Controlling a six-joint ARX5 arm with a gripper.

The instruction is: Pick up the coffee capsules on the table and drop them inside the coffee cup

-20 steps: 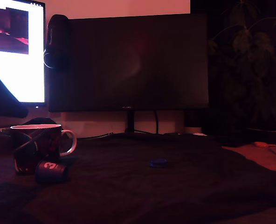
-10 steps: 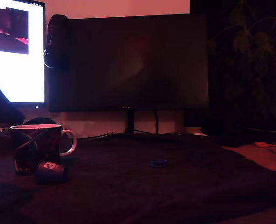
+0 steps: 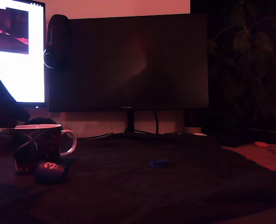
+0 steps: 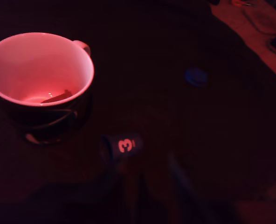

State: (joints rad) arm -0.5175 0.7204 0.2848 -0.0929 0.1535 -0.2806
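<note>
The coffee cup (image 3: 37, 145) (image 4: 40, 70), a dark mug with pale crossing bands and a light rim and handle, stands at the exterior view's left. A small dark shape lies on its pale inside bottom. Just in front of the cup, a dark tapered coffee capsule (image 3: 51, 171) (image 4: 121, 146) marked "3" lies on its side. A low blue capsule (image 3: 158, 163) (image 4: 196, 77) rests farther right in the exterior view. My gripper (image 4: 145, 196) shows only dimly in the wrist view, hovering just short of the tapered capsule. Its fingers (image 4: 112, 182) are apart with nothing between them.
A dark cloth (image 3: 184, 186) covers the table. A large black monitor (image 3: 128, 60) on a stand and a lit screen (image 3: 19, 56) rise behind. The arm's dark outline (image 3: 3, 105) is at the exterior view's far left. Cables (image 3: 268, 145) lie at the right edge.
The arm's dark outline at the exterior view's left has shifted slightly. The cup and both capsules have stayed put.
</note>
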